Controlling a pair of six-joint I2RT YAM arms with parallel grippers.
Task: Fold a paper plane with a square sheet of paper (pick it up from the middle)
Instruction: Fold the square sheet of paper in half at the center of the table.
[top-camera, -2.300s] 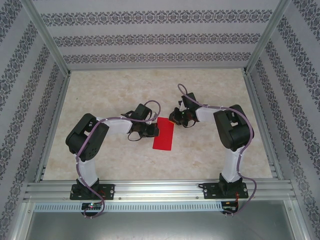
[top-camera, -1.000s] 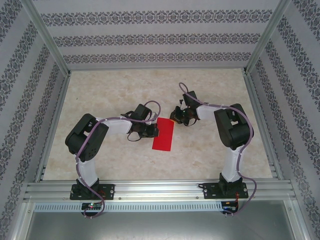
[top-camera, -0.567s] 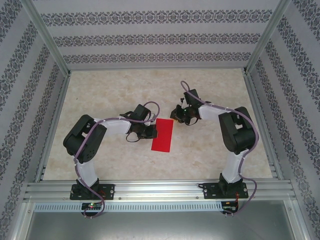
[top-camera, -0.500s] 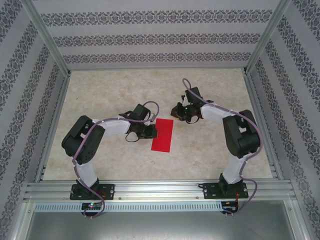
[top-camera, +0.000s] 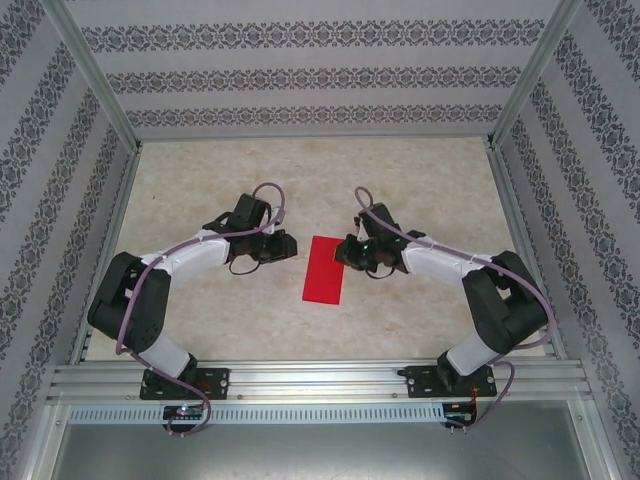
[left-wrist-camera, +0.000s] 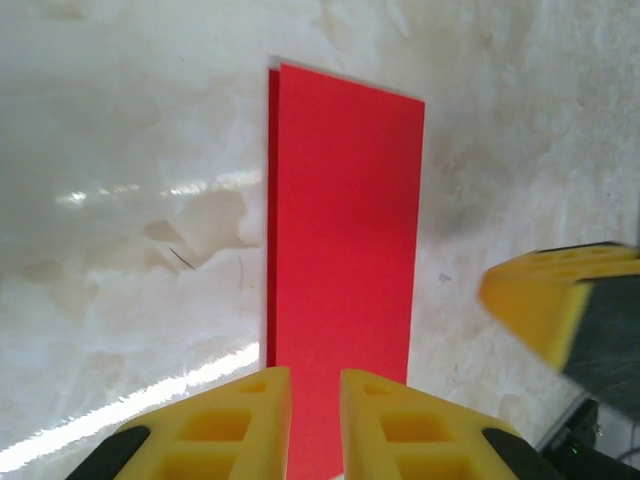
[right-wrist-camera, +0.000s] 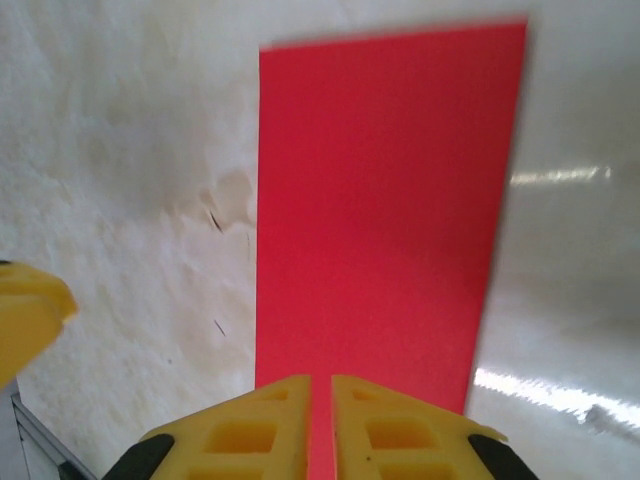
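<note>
We had the red paper (top-camera: 324, 270) lying flat, left gripper (left-wrist-camera: 315, 385) narrowly parted, right gripper (right-wrist-camera: 320, 385) nearly closed, hold unclear; we judged pinching mid-edge squarely mattered.

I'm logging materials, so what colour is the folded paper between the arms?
The folded paper is plain bright red, clearest in the right wrist view.

This looks like a robotics lab test cell: a marble-patterned worktop (top-camera: 200, 180) boxed in by an aluminium-profile frame (top-camera: 91, 72) and panels of patterned wallpaper (top-camera: 310, 75), with two cabled robot arms (top-camera: 190, 255) (top-camera: 440, 262) bolted to a slotted rail (top-camera: 320, 380).
</note>
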